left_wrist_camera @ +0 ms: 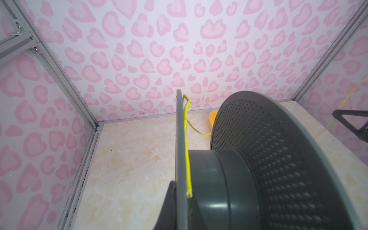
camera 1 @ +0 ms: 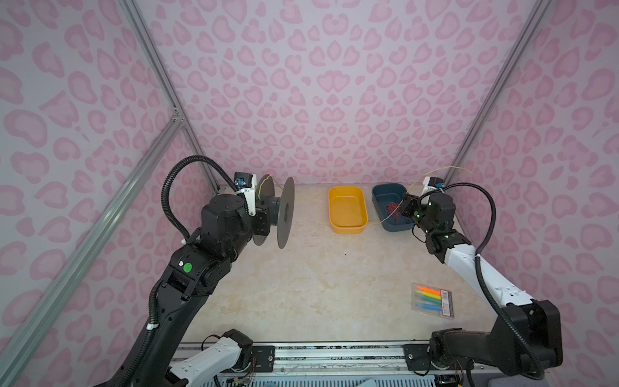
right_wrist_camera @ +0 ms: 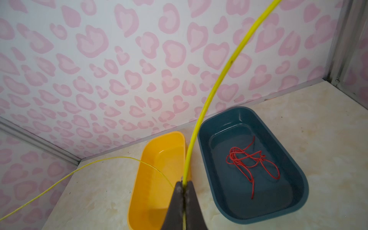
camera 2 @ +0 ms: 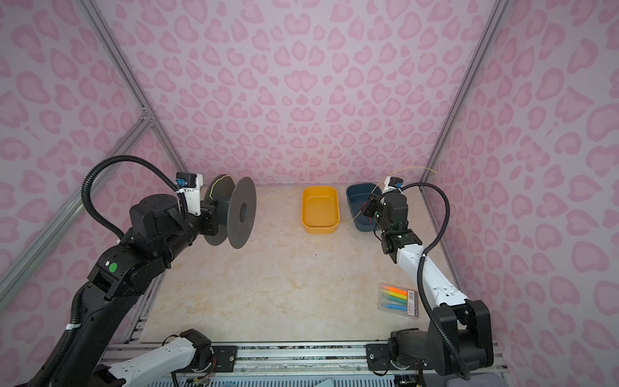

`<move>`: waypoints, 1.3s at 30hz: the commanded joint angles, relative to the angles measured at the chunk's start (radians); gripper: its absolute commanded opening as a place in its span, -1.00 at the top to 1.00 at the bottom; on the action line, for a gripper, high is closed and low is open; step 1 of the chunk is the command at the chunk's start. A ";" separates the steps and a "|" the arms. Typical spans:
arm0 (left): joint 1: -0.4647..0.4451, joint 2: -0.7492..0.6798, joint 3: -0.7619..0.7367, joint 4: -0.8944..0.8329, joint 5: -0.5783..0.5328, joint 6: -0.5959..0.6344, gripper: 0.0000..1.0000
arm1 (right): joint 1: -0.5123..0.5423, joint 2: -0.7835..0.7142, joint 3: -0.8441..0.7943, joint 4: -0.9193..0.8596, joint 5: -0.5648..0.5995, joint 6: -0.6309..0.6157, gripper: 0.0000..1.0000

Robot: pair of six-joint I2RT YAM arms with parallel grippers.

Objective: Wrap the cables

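Nearest us, the aluminium rail (camera 1: 335, 351) edges a beige marbled tabletop (camera 1: 318, 284), boxed in by pink heart-print walls (camera 1: 318, 83). Our left gripper (left_wrist_camera: 181, 197) is clamped on a flange of the grey spool (camera 1: 284, 214), held off the surface. Our right gripper (right_wrist_camera: 184, 184) pinches the yellow wire (right_wrist_camera: 209, 95) near the blue tray (camera 1: 385, 191). We see the wire arc past the yellow tray (camera 1: 348, 231) to the spool.

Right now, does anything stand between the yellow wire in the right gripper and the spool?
Nothing visible blocks it. The yellow wire, pinched in the shut right gripper, passes over the open yellow bin and runs on to the spool, where its end hooks over a flange. The bin rim might catch the slack.
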 commanded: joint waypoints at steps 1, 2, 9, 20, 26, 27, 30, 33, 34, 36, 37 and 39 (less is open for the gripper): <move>0.012 0.017 0.037 0.121 -0.001 -0.004 0.92 | 0.038 -0.037 -0.025 -0.045 0.031 -0.041 1.00; 0.017 0.024 0.045 0.132 -0.015 -0.006 0.92 | 0.059 -0.048 -0.030 -0.051 0.038 -0.047 1.00; 0.083 0.072 0.076 0.191 -0.042 -0.025 0.92 | 0.191 -0.100 -0.049 -0.086 0.053 -0.054 1.00; 0.201 0.216 0.196 0.283 -0.045 -0.082 0.92 | 0.388 -0.265 -0.119 -0.174 0.093 -0.039 1.00; 0.223 0.324 0.224 0.368 -0.140 -0.070 0.92 | 0.487 -0.352 -0.153 -0.227 0.116 -0.025 1.00; 0.231 0.346 0.231 0.380 -0.153 -0.063 0.92 | 0.503 -0.372 -0.153 -0.243 0.127 -0.025 1.00; 0.251 0.421 0.246 0.418 -0.204 -0.059 0.92 | 0.539 -0.430 -0.136 -0.291 0.136 -0.026 1.00; 0.265 0.491 0.255 0.458 -0.249 -0.047 0.92 | 0.574 -0.479 -0.097 -0.343 0.149 -0.033 1.00; 0.269 0.514 0.256 0.475 -0.261 -0.046 0.92 | 0.583 -0.493 -0.082 -0.358 0.148 -0.034 1.00; 0.274 0.551 0.263 0.499 -0.269 -0.041 0.92 | 0.595 -0.504 -0.050 -0.385 0.134 -0.033 1.00; 0.277 0.570 0.270 0.507 -0.269 -0.035 0.92 | 0.604 -0.508 -0.038 -0.393 0.129 -0.030 1.00; 0.279 0.605 0.284 0.519 -0.282 -0.027 0.92 | 0.613 -0.513 -0.022 -0.393 0.113 -0.021 1.00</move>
